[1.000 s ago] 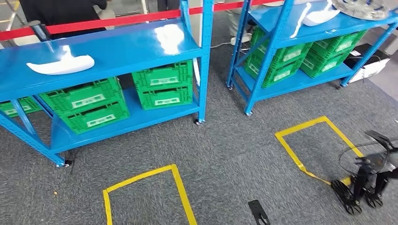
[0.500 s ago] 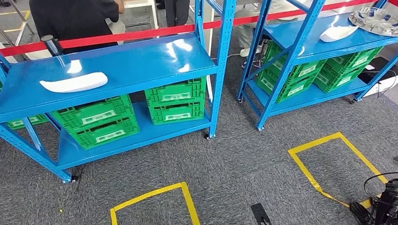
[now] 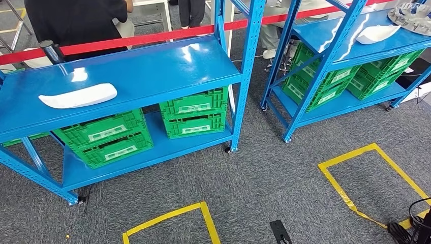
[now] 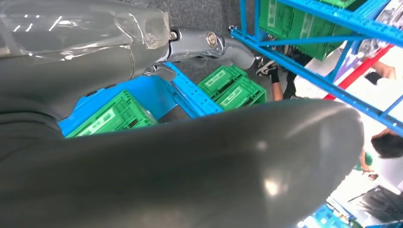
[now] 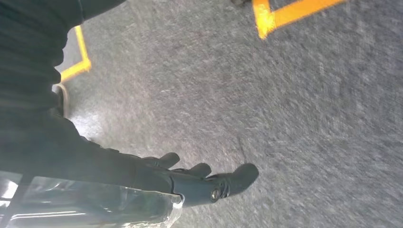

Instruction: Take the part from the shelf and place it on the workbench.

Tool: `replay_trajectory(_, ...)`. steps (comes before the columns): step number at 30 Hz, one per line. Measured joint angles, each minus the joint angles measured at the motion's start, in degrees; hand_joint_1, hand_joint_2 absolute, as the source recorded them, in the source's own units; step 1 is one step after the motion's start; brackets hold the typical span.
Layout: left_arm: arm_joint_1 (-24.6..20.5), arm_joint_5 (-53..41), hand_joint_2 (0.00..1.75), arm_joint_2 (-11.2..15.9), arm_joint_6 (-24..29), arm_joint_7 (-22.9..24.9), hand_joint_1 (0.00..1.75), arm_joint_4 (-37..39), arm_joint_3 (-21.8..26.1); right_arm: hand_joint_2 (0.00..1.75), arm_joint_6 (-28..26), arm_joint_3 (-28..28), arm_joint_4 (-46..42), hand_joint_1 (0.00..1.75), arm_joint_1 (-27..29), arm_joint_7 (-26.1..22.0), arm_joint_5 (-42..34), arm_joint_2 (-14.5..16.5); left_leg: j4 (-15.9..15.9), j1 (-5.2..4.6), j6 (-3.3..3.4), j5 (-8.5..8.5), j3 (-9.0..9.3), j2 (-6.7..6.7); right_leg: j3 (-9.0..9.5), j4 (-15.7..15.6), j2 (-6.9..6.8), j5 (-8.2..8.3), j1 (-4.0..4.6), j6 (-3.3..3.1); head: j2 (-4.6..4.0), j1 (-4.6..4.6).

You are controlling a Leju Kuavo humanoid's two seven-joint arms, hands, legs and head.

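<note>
Part (image 3: 78, 95) lies near shelf (image 3: 152, 66) front edge — untouched.

A white part (image 3: 79, 95) is seen on a glossy blue shelf (image 3: 152, 66). Green crates (image 3: 104, 137) with pale labels are stacked beneath it. A second blue shelf (image 3: 345, 35) carries another white part (image 3: 377, 34) and more green crates (image 3: 325, 86). A red barrier tape (image 3: 127, 38) is stretched behind. The grey speckled carpet (image 3: 264, 178) is marked with yellow tape squares (image 3: 376, 178). The right hand (image 5: 204, 183) is dark grey.
</note>
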Motion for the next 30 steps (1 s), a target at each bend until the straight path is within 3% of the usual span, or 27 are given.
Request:
replay_trajectory(2, 0.0, 0.0, 0.00, -0.2, 0.0, 0.0, 0.00, -0.3, 0.1, 1.75, -0.1, 0.1, -0.4, 0.00, 0.2, 0.0, 0.0, -0.2, -0.6, 0.20, 0.76, 0.50, 0.68, 0.03, -0.49, 1.2, -0.16, -0.81, -0.09, 0.45, -0.01, 0.06)
replay_trajectory(3, -0.1, 0.0, 0.00, -0.3, 0.0, 0.0, 0.00, -0.5, 0.1, 1.75, -0.1, 0.2, -0.6, 0.00, 0.2, 0.0, 0.0, -0.4, -0.9, 0.34, 1.06, 0.70, 1.05, 0.08, -1.56, 3.3, -0.26, -1.82, -0.16, 0.46, -0.01, 0.07)
replay_trajectory(6, 0.0, -0.1, 0.00, -0.7, 0.0, 0.0, 0.00, -0.7, 0.1, 1.75, -0.2, 0.3, -0.9, 0.00, 0.2, 0.0, 0.0, -0.7, -1.1, 0.39, 1.37, 0.55, 1.35, 0.16, -8.03, 15.6, -0.40, -6.21, -0.55, 0.32, -0.01, 0.08)
replay_trajectory(7, 0.0, -0.1, 0.00, -0.8, 0.0, 0.0, 0.00, -0.7, 0.1, 1.75, -0.2, 0.3, -0.9, 0.00, 0.3, 0.0, 0.0, -0.7, -1.1, 0.39, 1.35, 0.37, 1.47, 0.13, -9.65, 18.3, -0.42, -6.77, -0.72, 0.64, -0.01, 0.08)
replay_trajectory(8, 0.0, -0.1, 0.00, -0.9, 0.0, 0.0, 0.00, -0.7, 0.2, 1.75, -0.2, 0.4, -1.0, 0.00, 0.4, 0.0, 0.0, -0.8, -1.1, 0.40, 1.27, 0.15, 1.69, 0.06, -10.14, 18.7, -0.45, -6.35, -0.93, 1.19, -0.01, 0.09)
replay_trajectory(10, 0.1, -0.1, 0.00, -1.0, 0.0, 0.0, 0.00, -0.7, 0.2, 1.75, -0.2, 0.5, -1.1, 0.00, 0.4, 0.0, 0.0, -0.9, -1.0, 0.47, 0.90, -0.49, 2.44, -0.08, -7.48, 12.4, -0.66, -3.09, -1.37, 2.58, -0.01, 0.09)
replay_trajectory(11, 0.0, -0.1, 0.00, -1.1, 0.0, 0.0, 0.00, -0.7, 0.2, 1.75, -0.2, 0.5, -1.2, 0.00, 0.3, 0.0, 0.0, -1.0, -0.8, 0.41, 0.56, -0.96, 2.68, -0.10, -5.37, 7.9, -0.86, -1.37, -1.46, 2.96, -0.02, 0.09)
replay_trajectory(12, 0.0, -0.1, 0.00, -1.1, 0.0, 0.0, 0.00, -0.7, 0.2, 1.75, -0.3, 0.5, -1.2, 0.00, 0.3, 0.0, 0.0, -1.0, -0.6, 0.32, 0.18, -1.47, 2.85, -0.10, -3.63, 4.5, -0.98, -0.17, -1.47, 2.94, -0.02, 0.07)
replay_trajectory(14, 0.0, -0.4, 0.00, -1.2, 0.0, 0.1, 0.00, -0.7, 0.3, 1.75, -0.5, 0.7, -1.5, 0.00, 0.3, 0.2, -0.1, -1.1, -0.4, 0.15, -0.52, -2.26, 2.88, -0.07, -2.16, 1.8, -1.05, 0.27, -1.22, 2.10, -0.02, 0.05)
replay_trajectory(17, 0.0, -0.8, 0.00, -1.6, 0.0, 0.5, 0.00, -1.0, 0.8, 1.75, -0.9, 0.9, -2.1, 0.00, 0.4, 0.5, -0.5, -1.2, 0.4, 0.48, -1.30, -3.35, 2.87, 0.00, -1.98, 1.9, -0.86, -0.21, -1.15, 0.81, -0.01, 0.03)
replay_trajectory(19, 0.0, -1.0, 0.00, -1.8, 0.0, 0.5, 0.00, -1.2, 1.1, 1.75, -1.0, 1.0, -2.4, 0.00, 0.4, 0.6, -0.5, -1.3, 5.5, 0.67, -1.75, -6.19, 0.43, 0.04, -1.72, 1.8, -0.78, -0.43, -1.22, 0.17, -0.01, 0.04)
replay_trajectory(21, 0.1, -1.0, 0.00, -1.9, 0.0, 0.5, 0.00, -1.2, 1.4, 1.75, -1.1, 1.1, -2.6, 0.00, 0.5, 0.6, -0.6, -1.4, 14.0, 0.68, -1.97, -9.72, -4.40, 0.04, -1.54, 1.8, -0.77, -0.71, -0.92, -0.32, -0.01, 0.04)
replay_trajectory(22, 0.2, -1.0, 0.00, -2.0, 0.0, 0.6, 0.00, -1.2, 1.5, 1.75, -1.1, 1.2, -2.7, 0.00, 0.5, 0.6, -0.6, -1.4, 17.2, 0.66, -1.95, -10.44, -6.50, 0.04, -1.40, 1.8, -0.77, -0.84, -0.73, -0.49, -0.01, 0.04)
replay_trajectory(23, 0.3, -1.0, 0.00, -2.0, 0.0, 0.6, 0.00, -1.2, 1.6, 1.75, -1.2, 1.2, -2.7, 0.00, 0.5, 0.6, -0.6, -1.4, 18.4, 0.60, -1.77, -9.84, -7.67, 0.04, -1.15, 1.8, -0.75, -0.98, -0.51, -0.67, -0.01, 0.03)
replay_trajectory(24, 0.3, -1.1, 0.00, -2.1, 0.0, 0.7, 0.00, -1.2, 1.6, 1.75, -1.2, 1.3, -2.8, 0.00, 0.5, 0.7, -0.7, -1.5, 17.1, 0.48, -1.39, -7.99, -7.68, 0.04, -0.76, 1.7, -0.70, -1.12, -0.25, -0.79, -0.01, 0.03)
replay_trajectory(27, 0.5, -2.3, 0.00, -2.9, 0.0, 2.2, 0.00, -1.9, 2.6, 1.75, -2.1, 1.7, -3.5, 0.00, 0.6, 1.2, -1.4, -1.6, 5.4, -0.49, 0.91, -0.30, -3.63, 0.07, 0.47, 1.0, -0.40, -1.41, 0.41, -0.86, -0.01, 0.03)
replay_trajectory(29, 0.8, -3.7, 0.00, -3.9, 0.0, 3.6, 0.00, -3.0, 3.9, 1.75, -2.9, 2.5, -4.4, 0.00, 0.7, 1.7, -2.2, -2.1, 1.2, -1.13, 1.84, 1.40, -2.19, 0.26, 0.55, 0.8, -0.20, -1.52, 0.63, -0.68, -0.01, 0.06)
replay_trajectory(30, 1.0, -4.3, 0.00, -4.4, 0.0, 4.0, 0.00, -3.5, 4.5, 1.75, -3.2, 2.9, -5.1, 0.00, 0.9, 2.1, -2.6, -2.4, 0.8, -1.23, 1.89, 1.36, -2.13, 0.33, 0.51, 0.7, -0.18, -1.59, 0.82, -0.52, -0.01, 0.04)
